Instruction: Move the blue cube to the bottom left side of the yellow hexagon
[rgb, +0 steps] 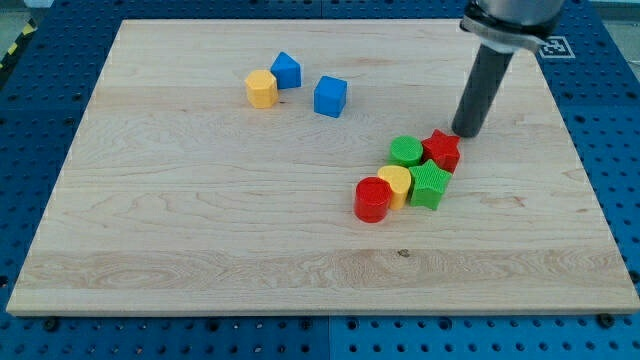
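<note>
The blue cube (330, 96) lies on the wooden board in the upper middle. The yellow hexagon (261, 89) sits to its left, with a second blue block (286, 70), peaked on top, touching the hexagon's upper right. The cube stands apart from both, to their right. My tip (465, 133) is at the end of the dark rod at the view's right, far right of the blue cube and just above right of a red star block (441, 150).
A cluster lies right of centre: a green block (406, 152), the red star, a green star block (430, 186), a yellow heart-like block (395, 185) and a red cylinder (372, 199). The board's edge (320, 313) runs along the view's bottom, with blue pegboard around it.
</note>
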